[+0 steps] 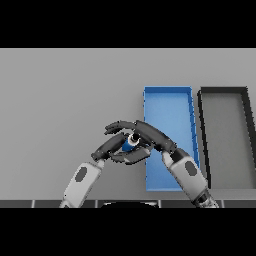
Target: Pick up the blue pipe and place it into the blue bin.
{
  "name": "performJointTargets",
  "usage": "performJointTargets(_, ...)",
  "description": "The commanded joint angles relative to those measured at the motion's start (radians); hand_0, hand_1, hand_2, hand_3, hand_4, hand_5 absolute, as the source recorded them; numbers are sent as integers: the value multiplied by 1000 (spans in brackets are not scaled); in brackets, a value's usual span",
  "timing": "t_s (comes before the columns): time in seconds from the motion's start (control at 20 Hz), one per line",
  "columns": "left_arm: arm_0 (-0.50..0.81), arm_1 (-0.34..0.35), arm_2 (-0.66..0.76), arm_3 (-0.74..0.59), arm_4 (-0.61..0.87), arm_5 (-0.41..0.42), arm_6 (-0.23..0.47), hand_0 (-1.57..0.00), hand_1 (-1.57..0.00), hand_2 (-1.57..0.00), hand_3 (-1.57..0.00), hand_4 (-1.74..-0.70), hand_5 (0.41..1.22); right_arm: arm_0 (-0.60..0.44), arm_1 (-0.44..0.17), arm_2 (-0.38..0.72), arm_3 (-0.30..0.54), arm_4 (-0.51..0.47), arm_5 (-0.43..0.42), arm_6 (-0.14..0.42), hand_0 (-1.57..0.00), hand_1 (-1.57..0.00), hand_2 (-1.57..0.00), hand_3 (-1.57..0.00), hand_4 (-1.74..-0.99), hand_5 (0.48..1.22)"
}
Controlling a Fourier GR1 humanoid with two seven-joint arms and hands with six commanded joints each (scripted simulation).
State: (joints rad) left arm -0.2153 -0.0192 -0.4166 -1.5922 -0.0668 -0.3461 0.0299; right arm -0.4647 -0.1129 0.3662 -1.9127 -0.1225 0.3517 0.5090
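Fingers (116,127) of the left hand (111,144) curl forward and to the right, arching over the blue pipe (130,144); whether they actually grip it cannot be told. Right hand (148,136) reaches in from the lower right, its forearm crossing the blue bin (169,102); its dark fingers curve round the pipe from above and the thumb lies beneath, but this hand is still open and not yet gripping the pipe. Both hands meet around the pipe, which shows only as a short blue piece with a pale end between them, just left of the blue bin's left wall, over the grey counter (65,100). Blue bin's visible floor is bare. Beside it on the right lies a black bin (224,91), its grey floor likewise bare.
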Motion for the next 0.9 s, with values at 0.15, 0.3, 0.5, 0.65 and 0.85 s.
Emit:
performJointTargets(0.15, 0, -13, -4, 12, -29, 5, 5, -1571, -1571, -1571, -1511, -1662, 1221, 0, 23, 4, 10, -13, -6, -8, -1126, -1127, -1148, -953, -1551, 596)
performJointTargets(0.3, -1, -30, 28, 25, 16, -25, -56, -1571, -1571, -1571, -1502, -1699, 1221, 6, 54, 22, 28, -27, -25, -30, -1343, -1343, -1354, -1186, -1628, 856)
performJointTargets(0.5, 5, -41, 33, 24, 7, -28, -62, -1571, -1571, -1571, -1437, -1722, 1221, 0, 44, 53, 28, 6, -39, -67, -1478, -1478, -1482, -1400, -1692, 1071)
performJointTargets(0.65, -2, -46, 36, 11, -3, -25, -46, -1571, -1571, -1571, -1428, -1730, 1221, 14, 37, 58, 10, -5, -51, -90, -1523, -1523, -1526, -1484, -1716, 1144)
performJointTargets(0.85, 2, -33, 28, 3, -50, 2, -82, -1571, -1571, -1571, -1454, -1724, 1221, 9, 49, 48, 18, 25, -82, -97, -1551, -1551, -1552, -1535, -1731, 1190)
